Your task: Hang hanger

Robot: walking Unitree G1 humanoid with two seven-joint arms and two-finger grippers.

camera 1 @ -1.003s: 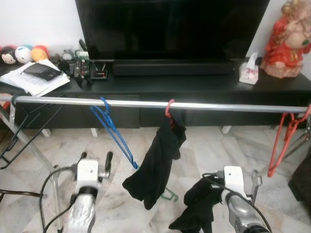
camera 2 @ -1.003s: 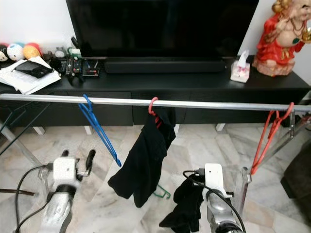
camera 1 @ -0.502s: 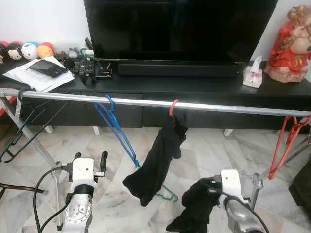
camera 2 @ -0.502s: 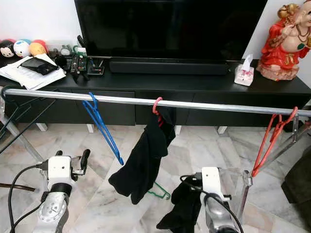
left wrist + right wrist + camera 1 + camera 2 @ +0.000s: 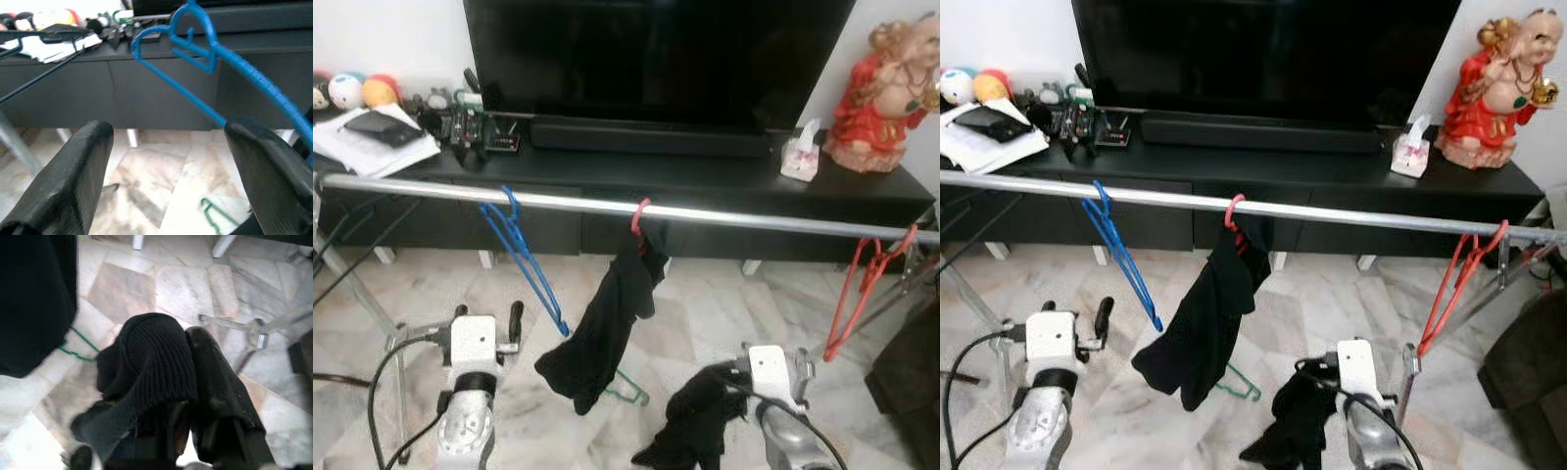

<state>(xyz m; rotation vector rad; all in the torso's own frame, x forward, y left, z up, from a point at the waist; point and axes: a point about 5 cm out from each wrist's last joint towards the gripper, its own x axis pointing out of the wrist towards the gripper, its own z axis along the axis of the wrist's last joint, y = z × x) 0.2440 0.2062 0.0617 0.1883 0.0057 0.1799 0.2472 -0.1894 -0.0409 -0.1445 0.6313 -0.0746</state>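
- Four hangers on the rail: black hanger far left, blue hanger left, red-hooked hanger at centre carrying a black garment, red hanger at the far right end.
- Rail is silver and runs left to right across the scene, in front of a black TV bench.
- Blue hanger hangs tilted, empty, hook on the rail, lower end swung toward the centre.
- Green hanger lies on the marble floor, just below and behind the hanging black garment.
- Left tool: low left, near side of the rail, fingers spread wide, released, holding nothing. Left wrist view looks between them at the blue hanger; not touching it.
- Right tool: low right, near side of the rail, clenched on a dark knit cloth. The cloth bunches over the fingers and droops toward the floor.
- On the bench: TV, soundbar, papers and small clutter far left, tissue pack, red figurine far right.
- Folding rack legs are at the left; a metal stand leg is on the floor near the right tool.
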